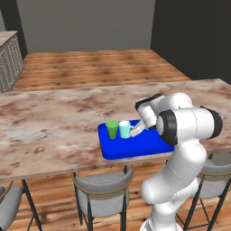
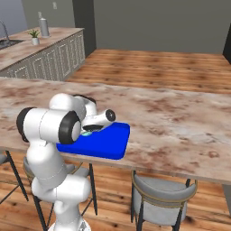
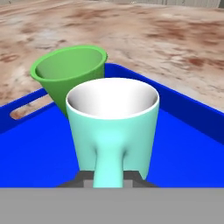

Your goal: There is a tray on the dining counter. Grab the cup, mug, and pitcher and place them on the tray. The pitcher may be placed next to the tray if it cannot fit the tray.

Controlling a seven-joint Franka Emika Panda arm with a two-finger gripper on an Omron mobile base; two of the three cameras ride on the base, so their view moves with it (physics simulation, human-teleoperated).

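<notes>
A: Tray (image 1: 135,146), the flat bright blue one with rounded corners, lies at the near edge of the marbled reddish-brown and cream bench (image 1: 54,122). What stands on it?

B: Going left to right in the left base view: the small plain green tapered cup (image 1: 112,128) at the tray's left end, then, just beside it, the light teal mug (image 1: 124,129) with a white inside and a side handle. Both are upright on the blue floor.

A: So how far along is it?

B: By my reading, two of three vessels are placed. No pitcher appears on the tray or on the bench beside it, so that one is left.

A: And the hand?

B: The hand (image 1: 137,130) sits low at the mug's right side. In the hand view the mug's handle (image 3: 108,164) runs down between the dark fingertips (image 3: 74,180), and the jaws are nearly shut around it. I judge it grips the handle, with the mug resting on the tray.
</notes>
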